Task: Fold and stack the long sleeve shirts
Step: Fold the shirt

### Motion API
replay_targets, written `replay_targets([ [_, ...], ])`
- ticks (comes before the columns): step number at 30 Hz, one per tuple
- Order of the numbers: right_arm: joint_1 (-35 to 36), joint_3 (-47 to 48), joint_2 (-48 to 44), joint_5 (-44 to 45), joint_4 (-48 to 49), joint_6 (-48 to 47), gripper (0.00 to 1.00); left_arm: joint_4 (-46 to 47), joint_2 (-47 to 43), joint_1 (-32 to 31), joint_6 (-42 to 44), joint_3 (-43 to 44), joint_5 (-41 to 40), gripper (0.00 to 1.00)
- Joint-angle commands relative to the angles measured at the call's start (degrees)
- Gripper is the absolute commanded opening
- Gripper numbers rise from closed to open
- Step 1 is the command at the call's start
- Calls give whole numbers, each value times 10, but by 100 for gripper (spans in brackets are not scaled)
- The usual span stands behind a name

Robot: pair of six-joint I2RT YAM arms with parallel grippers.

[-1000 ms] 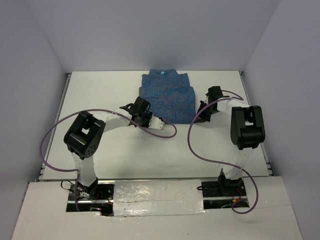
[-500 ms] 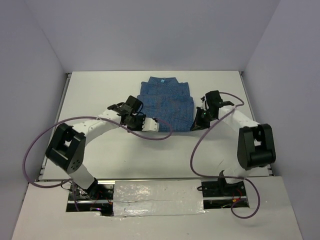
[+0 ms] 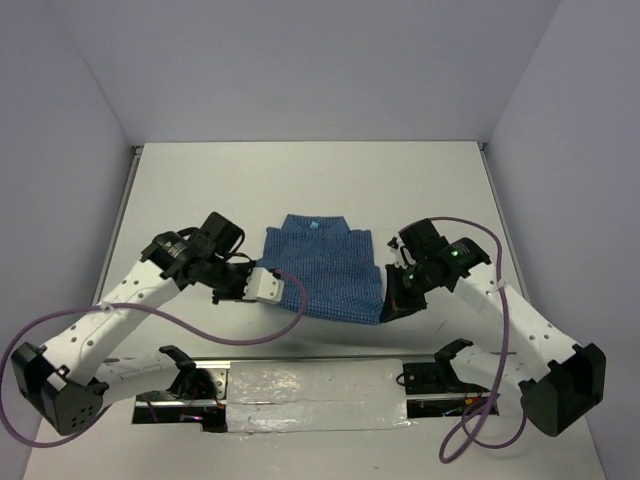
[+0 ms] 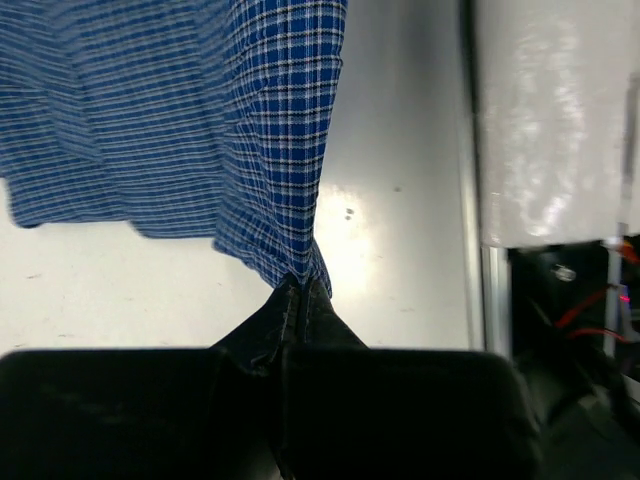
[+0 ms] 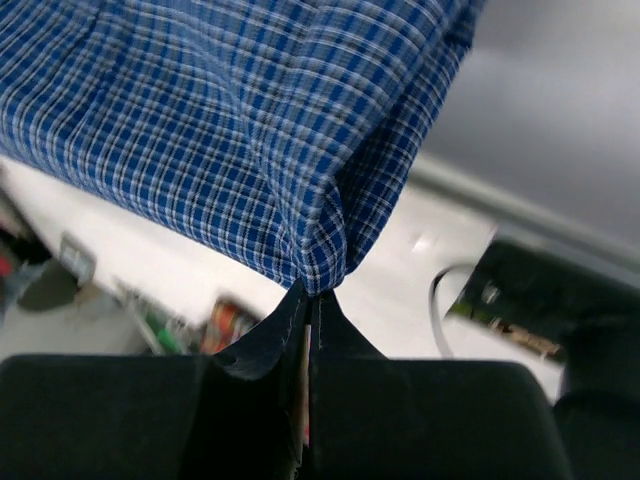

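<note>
The folded blue checked long sleeve shirt (image 3: pixel 325 265) hangs lifted between both grippers near the table's front, collar toward the back. My left gripper (image 3: pixel 283 284) is shut on the shirt's left lower corner; the left wrist view shows the cloth (image 4: pixel 250 130) pinched at the fingertips (image 4: pixel 300 285). My right gripper (image 3: pixel 385 300) is shut on the right lower corner; the right wrist view shows the cloth (image 5: pixel 240 130) pinched at the fingertips (image 5: pixel 312 292).
The white table (image 3: pixel 300 185) lies behind the shirt, with grey walls on three sides. The taped front rail (image 3: pixel 315 385) and the arm bases sit just below. Purple cables (image 3: pixel 230 335) loop from both arms.
Both arms have drawn the shirt from the back of the table toward the front edge and raised it, still holding its lower corners.
</note>
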Motion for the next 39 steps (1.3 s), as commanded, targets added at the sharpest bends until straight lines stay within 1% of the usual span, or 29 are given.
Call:
replay_targets([
  [1, 23, 68, -23, -42, -127, 17, 0, -117, -21, -1, -21, 55, 48, 0],
  [4, 20, 131, -3, -56, -143, 17, 0, -103, 0, 4, -61, 97, 46, 0],
  [5, 16, 173, 28, -61, -152, -3, 0, -99, 10, 11, -67, 107, 50, 0],
  [7, 1, 214, 61, -57, -157, -28, 0, -94, 44, 62, -72, 148, 74, 0],
  [8, -24, 245, 94, -66, -149, -40, 0, -94, 59, 112, -76, 160, 109, 0],
  [10, -54, 271, 145, -84, -133, -75, 0, -96, 109, 154, -79, 201, 136, 0],
  [11, -83, 283, 159, -103, -123, -86, 0, -95, 127, 179, -90, 214, 139, 0],
  [12, -99, 288, 174, -107, -115, -101, 0, -94, 158, 189, -96, 224, 143, 0],
  [15, -140, 306, 232, -115, -73, -115, 0, -65, 202, 227, -113, 241, 173, 0],
  [17, -150, 324, 283, -116, -54, -130, 0, -19, 220, 243, -141, 238, 178, 0],
  [19, -165, 348, 337, -133, -43, -145, 0, 10, 250, 252, -162, 245, 182, 0],
  [20, -168, 353, 352, -138, -34, -146, 0, 28, 260, 259, -189, 248, 183, 0],
  [22, -185, 362, 395, -150, -22, -142, 0, 72, 290, 261, -213, 264, 180, 0],
  [25, -201, 380, 440, -141, -10, -146, 0, 108, 330, 262, -243, 290, 178, 0],
  [29, -223, 403, 483, -148, 25, -128, 0, 152, 389, 262, -287, 310, 168, 0],
  [34, -232, 461, 552, -145, 49, -103, 0, 202, 447, 261, -333, 341, 155, 0],
  [35, -235, 467, 561, -146, 53, -103, 0, 211, 447, 262, -340, 341, 153, 0],
  [39, -240, 498, 601, -140, 68, -87, 0, 249, 492, 262, -366, 369, 125, 0],
])
